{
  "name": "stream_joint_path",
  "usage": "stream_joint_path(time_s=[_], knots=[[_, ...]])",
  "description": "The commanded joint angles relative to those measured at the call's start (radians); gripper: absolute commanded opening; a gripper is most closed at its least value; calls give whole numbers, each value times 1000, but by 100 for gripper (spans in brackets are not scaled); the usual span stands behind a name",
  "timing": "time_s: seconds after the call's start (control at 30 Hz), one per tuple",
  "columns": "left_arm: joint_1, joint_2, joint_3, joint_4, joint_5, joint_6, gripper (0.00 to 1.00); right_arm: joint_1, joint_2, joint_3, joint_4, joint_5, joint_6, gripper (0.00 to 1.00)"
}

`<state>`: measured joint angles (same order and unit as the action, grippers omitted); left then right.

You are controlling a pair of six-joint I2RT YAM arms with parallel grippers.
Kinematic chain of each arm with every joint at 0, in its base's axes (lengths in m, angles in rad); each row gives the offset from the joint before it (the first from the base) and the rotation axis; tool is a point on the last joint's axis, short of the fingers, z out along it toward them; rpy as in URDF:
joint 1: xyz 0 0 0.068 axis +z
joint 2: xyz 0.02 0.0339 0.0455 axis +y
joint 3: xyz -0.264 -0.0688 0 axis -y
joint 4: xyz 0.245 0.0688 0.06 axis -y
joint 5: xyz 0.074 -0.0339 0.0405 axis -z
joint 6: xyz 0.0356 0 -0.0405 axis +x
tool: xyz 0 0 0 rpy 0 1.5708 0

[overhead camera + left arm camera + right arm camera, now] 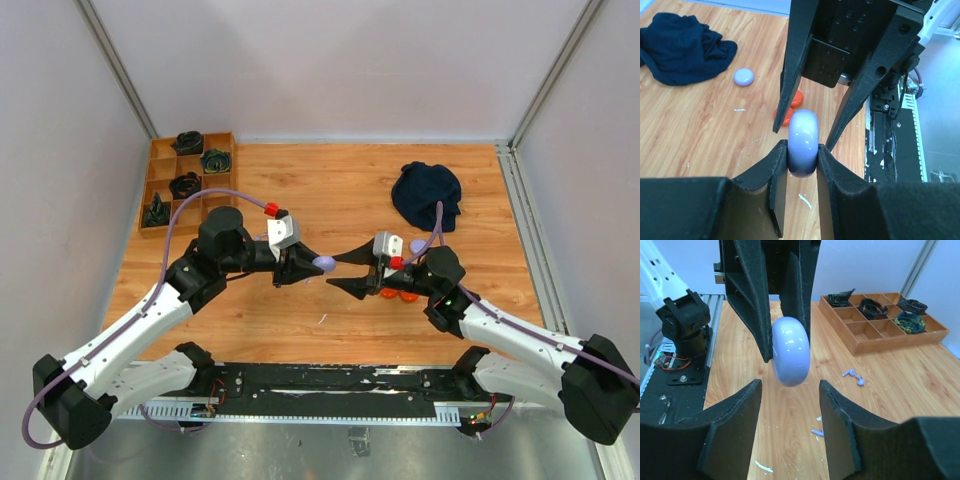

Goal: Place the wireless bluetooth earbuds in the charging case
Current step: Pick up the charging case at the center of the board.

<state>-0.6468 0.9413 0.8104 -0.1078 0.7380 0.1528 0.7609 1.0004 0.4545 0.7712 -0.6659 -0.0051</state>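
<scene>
Above the middle of the wooden table (330, 190), worked with both arms nose to nose, clear of everything lying on it. Left a crumpled dark blue cloth (426, 195) at the far right and a wooden compartment tray (190, 175) of dark coiled items at the far left corner, both well apart from the meeting point. Clenched the left gripper (802, 150) on the lilac charging case (802, 131), held on edge and off the table, most likely so that its rim faced the other arm. Set the right gripper (790, 386) around the same case from the opposite side, jaws apart with a gap on each side, touching nothing; judged as lining up to take the case or pry it open. Kept the orange-red pucks (398, 295) on the table just beside the right wrist, and a second lilac puck (743, 77) near the cloth. Found the pale lilac earbuds (855, 376) lying loose on the table between tray and grippers; seated none in a case so far.
</scene>
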Motion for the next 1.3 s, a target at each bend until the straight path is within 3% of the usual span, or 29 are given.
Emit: stream_joint_path(time_s=[0.0,0.43,0.67,1.0,1.27], knots=[[-17,5,42,13,45,44,19,-15,14,-9,144,-44,48,49],[-39,21,42,16,86,49,20,-14,63,-11,202,-87,60,29],[-40,10,39,-15,94,70,27,-14,57,-18,202,-96,54,7],[-40,4,42,-62,89,79,44,-16,32,-20,158,-98,26,1],[-40,-13,38,-65,49,66,45,-18,22,-25,145,-92,19,1]])
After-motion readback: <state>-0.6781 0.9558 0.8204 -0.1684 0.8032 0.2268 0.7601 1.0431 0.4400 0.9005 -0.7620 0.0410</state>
